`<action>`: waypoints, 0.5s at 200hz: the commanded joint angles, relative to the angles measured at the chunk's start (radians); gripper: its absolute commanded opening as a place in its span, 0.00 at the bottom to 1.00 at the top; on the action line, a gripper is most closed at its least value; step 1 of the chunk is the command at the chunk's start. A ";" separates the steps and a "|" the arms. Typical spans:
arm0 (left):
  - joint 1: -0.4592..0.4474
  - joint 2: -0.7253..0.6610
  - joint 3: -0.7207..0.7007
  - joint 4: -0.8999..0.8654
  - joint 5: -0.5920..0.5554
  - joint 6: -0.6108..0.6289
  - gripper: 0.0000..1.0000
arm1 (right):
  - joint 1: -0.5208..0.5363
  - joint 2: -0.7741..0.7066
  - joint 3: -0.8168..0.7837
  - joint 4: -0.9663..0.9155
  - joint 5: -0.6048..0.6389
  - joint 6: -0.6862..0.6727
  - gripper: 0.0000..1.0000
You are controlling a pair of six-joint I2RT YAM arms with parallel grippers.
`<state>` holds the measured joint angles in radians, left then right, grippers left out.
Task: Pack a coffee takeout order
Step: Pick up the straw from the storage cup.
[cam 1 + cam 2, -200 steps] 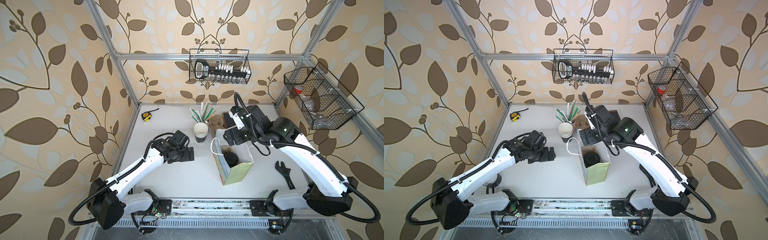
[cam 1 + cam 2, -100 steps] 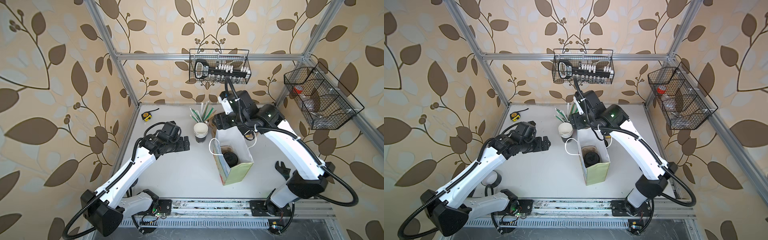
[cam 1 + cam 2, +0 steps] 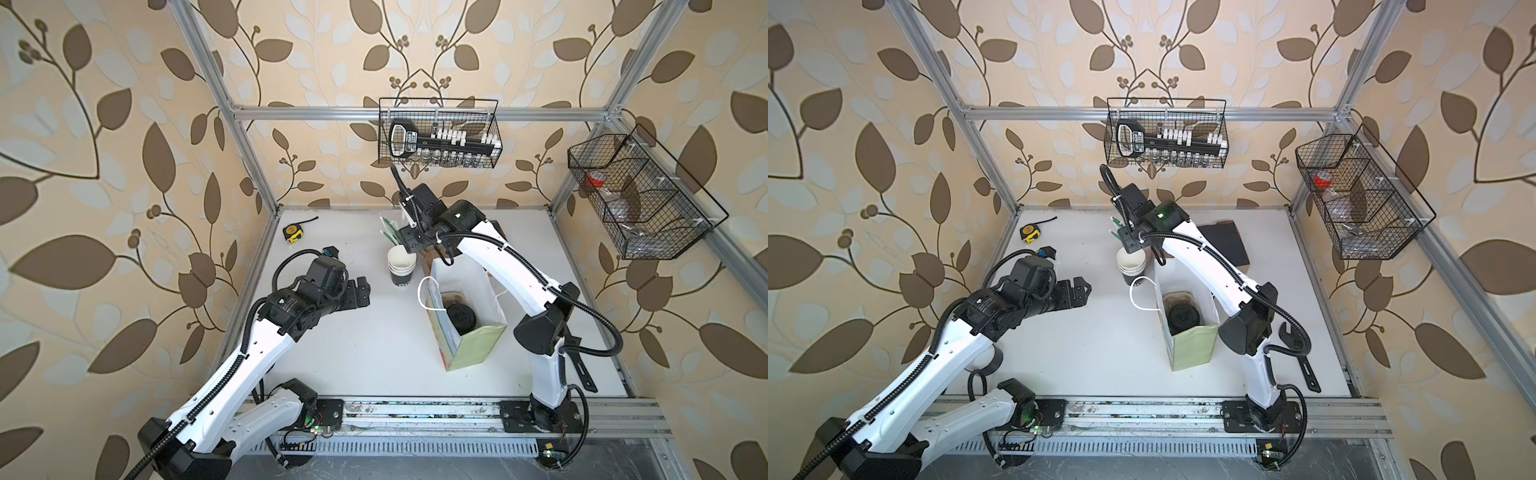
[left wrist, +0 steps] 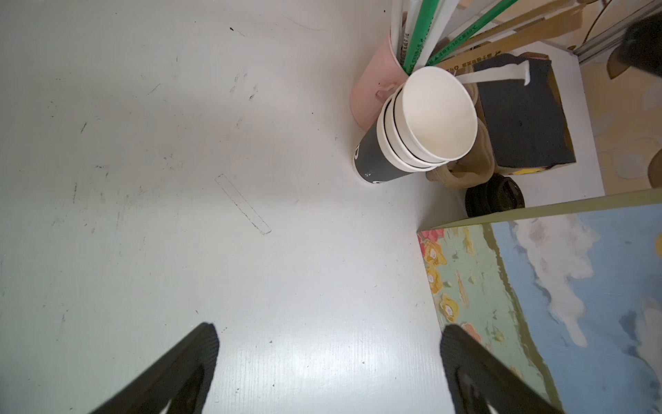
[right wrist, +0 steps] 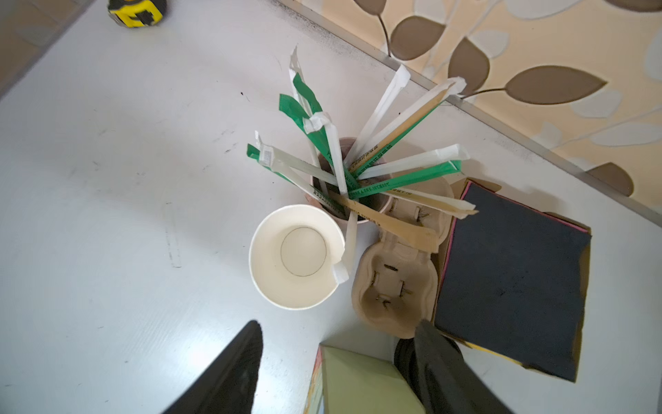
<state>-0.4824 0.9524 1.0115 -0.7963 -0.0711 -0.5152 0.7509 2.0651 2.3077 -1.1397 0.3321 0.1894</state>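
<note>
White tabletop [image 3: 365, 357] bears stacked black paper cups [image 4: 376, 161], white inside, upright

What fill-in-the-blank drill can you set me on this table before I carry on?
1. The round black plastic lid lies ___ the green paper bag.
2. The paper-wrapped straws stand in a cup coloured ___.
3. The left gripper hovers with jaws ___, holding nothing.
4. The tan moulded-pulp cup carrier on the table has ___ cups in it.
Missing words: inside; pink; open; no.
</note>
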 commanded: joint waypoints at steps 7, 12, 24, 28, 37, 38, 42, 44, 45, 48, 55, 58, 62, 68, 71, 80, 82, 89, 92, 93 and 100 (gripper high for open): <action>0.008 -0.026 -0.008 0.016 -0.052 0.012 0.99 | 0.004 0.065 0.066 -0.037 0.075 -0.061 0.63; 0.008 -0.027 -0.010 0.015 -0.053 0.013 0.99 | 0.005 0.075 0.074 -0.040 0.075 -0.062 0.62; 0.008 -0.026 -0.009 0.016 -0.050 0.013 0.99 | 0.003 0.091 0.078 -0.036 0.074 -0.062 0.59; 0.008 -0.025 -0.011 0.015 -0.049 0.012 0.99 | 0.004 0.095 0.076 -0.036 0.072 -0.063 0.57; 0.008 -0.023 -0.009 0.014 -0.047 0.012 0.99 | 0.003 0.106 0.076 -0.033 0.074 -0.066 0.56; 0.008 -0.022 -0.009 0.014 -0.047 0.012 0.99 | 0.003 0.106 0.076 -0.033 0.074 -0.067 0.55; 0.008 -0.021 -0.008 0.014 -0.047 0.012 0.99 | 0.003 0.112 0.076 -0.034 0.079 -0.067 0.56; 0.008 -0.020 -0.008 0.013 -0.049 0.012 0.99 | 0.002 0.115 0.077 -0.034 0.082 -0.068 0.55; 0.008 -0.020 -0.008 0.013 -0.049 0.012 0.99 | 0.002 0.116 0.076 -0.032 0.083 -0.068 0.55; 0.008 -0.020 -0.007 0.012 -0.049 0.012 0.99 | 0.001 0.121 0.076 -0.033 0.087 -0.069 0.55; 0.008 -0.018 -0.007 0.012 -0.050 0.013 0.99 | -0.002 0.130 0.078 -0.032 0.089 -0.070 0.55; 0.008 -0.018 -0.007 0.012 -0.050 0.012 0.99 | -0.003 0.134 0.078 -0.032 0.089 -0.070 0.55; 0.008 -0.018 -0.007 0.012 -0.050 0.012 0.99 | -0.004 0.138 0.077 -0.030 0.090 -0.071 0.55; 0.008 -0.017 -0.008 0.012 -0.050 0.012 0.99 | -0.007 0.143 0.076 -0.027 0.091 -0.069 0.55; 0.008 -0.016 -0.008 0.012 -0.050 0.013 0.99 | -0.008 0.144 0.075 -0.025 0.093 -0.070 0.54; 0.008 -0.015 -0.007 0.012 -0.051 0.013 0.99 | -0.011 0.149 0.070 -0.016 0.092 -0.069 0.52; 0.008 -0.015 -0.008 0.012 -0.050 0.013 0.99 | -0.013 0.149 0.068 -0.014 0.091 -0.070 0.52; 0.008 -0.014 -0.007 0.011 -0.050 0.012 0.99 | -0.016 0.153 0.063 -0.004 0.087 -0.070 0.52; 0.008 -0.014 -0.007 0.011 -0.052 0.012 0.99 | -0.017 0.155 0.061 -0.003 0.084 -0.069 0.52; 0.008 -0.014 -0.007 0.011 -0.052 0.012 0.99 | -0.017 0.155 0.061 -0.002 0.083 -0.069 0.52; 0.008 -0.012 -0.007 0.009 -0.053 0.012 0.99 | -0.021 0.163 0.062 0.000 0.077 -0.069 0.52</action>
<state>-0.4824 0.9421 1.0080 -0.7963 -0.0906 -0.5152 0.7437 2.1952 2.3566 -1.1469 0.4004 0.1436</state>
